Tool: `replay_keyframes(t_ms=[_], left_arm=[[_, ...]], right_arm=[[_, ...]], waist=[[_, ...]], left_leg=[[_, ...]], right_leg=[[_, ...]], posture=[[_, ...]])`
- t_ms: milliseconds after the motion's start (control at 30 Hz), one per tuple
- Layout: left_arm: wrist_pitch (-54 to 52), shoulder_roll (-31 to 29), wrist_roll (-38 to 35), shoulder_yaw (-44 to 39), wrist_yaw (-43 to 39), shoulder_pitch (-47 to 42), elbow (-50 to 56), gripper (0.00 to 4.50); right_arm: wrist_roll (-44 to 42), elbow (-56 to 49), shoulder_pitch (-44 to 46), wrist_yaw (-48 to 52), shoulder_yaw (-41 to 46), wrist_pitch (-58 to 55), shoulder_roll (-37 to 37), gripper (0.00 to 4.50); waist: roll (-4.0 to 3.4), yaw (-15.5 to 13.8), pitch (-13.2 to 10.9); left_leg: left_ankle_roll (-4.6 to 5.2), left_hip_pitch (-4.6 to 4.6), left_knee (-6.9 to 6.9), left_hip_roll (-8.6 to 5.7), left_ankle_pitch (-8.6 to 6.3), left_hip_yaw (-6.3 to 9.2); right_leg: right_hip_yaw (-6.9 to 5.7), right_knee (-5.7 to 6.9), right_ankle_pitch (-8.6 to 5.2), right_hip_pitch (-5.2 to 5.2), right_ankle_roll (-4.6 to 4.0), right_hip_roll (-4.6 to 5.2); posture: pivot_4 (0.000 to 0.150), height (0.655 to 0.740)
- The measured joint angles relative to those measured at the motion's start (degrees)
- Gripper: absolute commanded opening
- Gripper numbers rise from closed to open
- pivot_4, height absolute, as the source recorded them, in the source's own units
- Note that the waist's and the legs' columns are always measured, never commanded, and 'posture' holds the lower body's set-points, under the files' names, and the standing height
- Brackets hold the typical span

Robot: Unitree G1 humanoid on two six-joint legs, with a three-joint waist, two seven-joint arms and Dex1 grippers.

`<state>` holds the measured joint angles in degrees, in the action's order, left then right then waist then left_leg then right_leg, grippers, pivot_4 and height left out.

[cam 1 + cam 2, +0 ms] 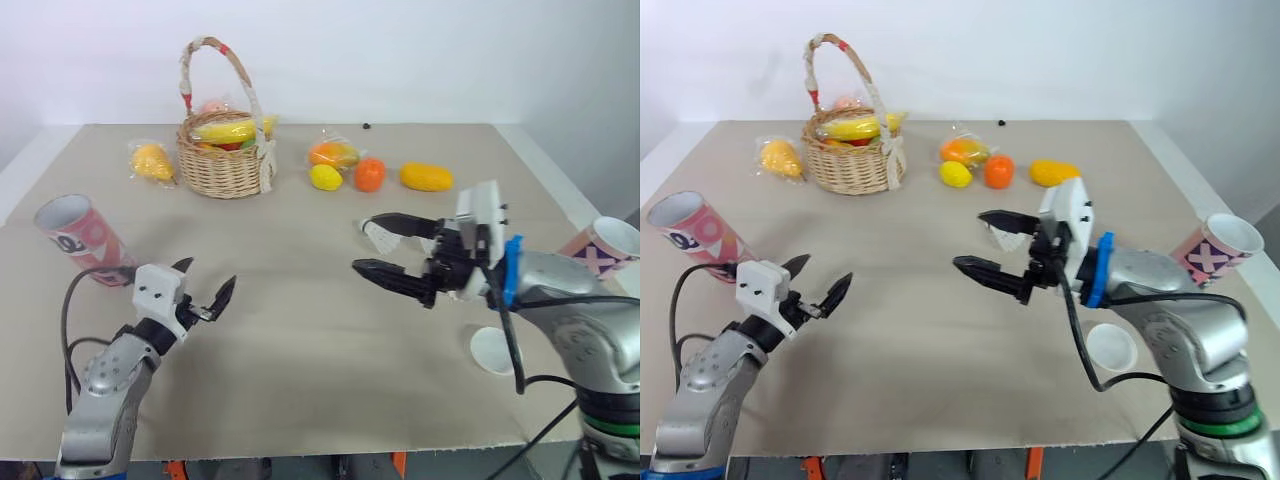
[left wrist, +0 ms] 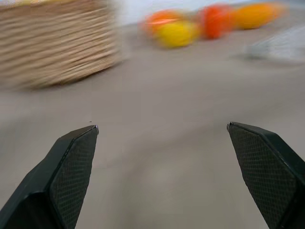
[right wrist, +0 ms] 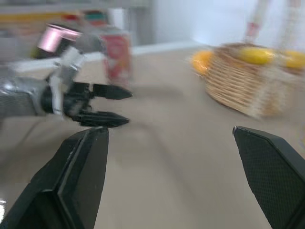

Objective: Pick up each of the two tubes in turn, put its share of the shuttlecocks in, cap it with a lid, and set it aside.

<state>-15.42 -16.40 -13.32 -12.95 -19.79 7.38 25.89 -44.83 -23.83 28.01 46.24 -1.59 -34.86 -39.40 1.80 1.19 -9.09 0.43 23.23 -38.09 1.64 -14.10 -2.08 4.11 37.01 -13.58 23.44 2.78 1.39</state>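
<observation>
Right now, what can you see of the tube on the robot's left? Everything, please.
The left tube is a cylinder, cardboard by the look, red and pink with white circles and a black mark near the top. Its white-rimmed mouth is open, with no lid on it; what is inside cannot be told. It seems to stand on end, mouth up, near the left edge of the tan table. The open left gripper is apart from it, and a black cable crosses in front of its base.

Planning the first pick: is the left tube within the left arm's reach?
Probably yes: the left gripper is open and close beside the tube, with nothing standing between them.
</observation>
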Motion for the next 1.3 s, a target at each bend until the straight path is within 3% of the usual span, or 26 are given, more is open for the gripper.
replay_keyframes(t_ms=[200, 400, 933, 1300], left_arm=[[2.8, 7.9, 4.2, -5.7, 14.0, 2.0, -1.3, 4.5], [3.9, 8.3, 4.3, -9.5, 19.3, -3.0, -9.0, 4.5], [13.0, 0.3, 3.3, -11.7, 17.8, -22.4, -40.1, 4.5], [20.3, -2.6, 3.2, -10.7, 14.9, -28.7, -52.6, 4.5]], right_arm=[[8.2, 8.7, 5.4, 7.4, -10.6, 5.8, 8.8, 4.45], [11.8, 14.3, 8.1, 10.2, -13.6, 8.2, 14.2, 4.45], [13.6, 13.9, 8.6, 6.0, -13.0, 6.6, 19.6, 4.45], [13.5, 10.7, 7.0, 3.4, -11.5, 3.8, 19.9, 4.45]], waist=[[0.11, -0.2, 0.0], [0.11, -0.1, 0.0], [0.12, -0.1, 0.1], [0.1, -0.1, 0.1]], left_leg=[[0.0, 0.06, -0.16, 0.02, 0.0, 0.14], [0.01, 0.07, -0.35, 0.08, 0.02, 0.15], [-0.11, 0.09, -0.32, 0.1, 0.08, 0.37], [-0.17, 0.08, -0.32, 0.1, 0.13, 0.42]], right_leg=[[-0.21, 0.04, 0.08, -0.05, -0.06, 0.05], [-0.36, 0.11, 0.28, -0.04, -0.16, 0.02], [-0.71, 0.16, 0.34, -0.05, -0.3, 0.06], [-0.8, 0.2, 0.37, -0.07, -0.33, 0.1]], posture=[[0.15, 0.74], [0.15, 0.74], [0.15, 0.74], [0.15, 0.74]])
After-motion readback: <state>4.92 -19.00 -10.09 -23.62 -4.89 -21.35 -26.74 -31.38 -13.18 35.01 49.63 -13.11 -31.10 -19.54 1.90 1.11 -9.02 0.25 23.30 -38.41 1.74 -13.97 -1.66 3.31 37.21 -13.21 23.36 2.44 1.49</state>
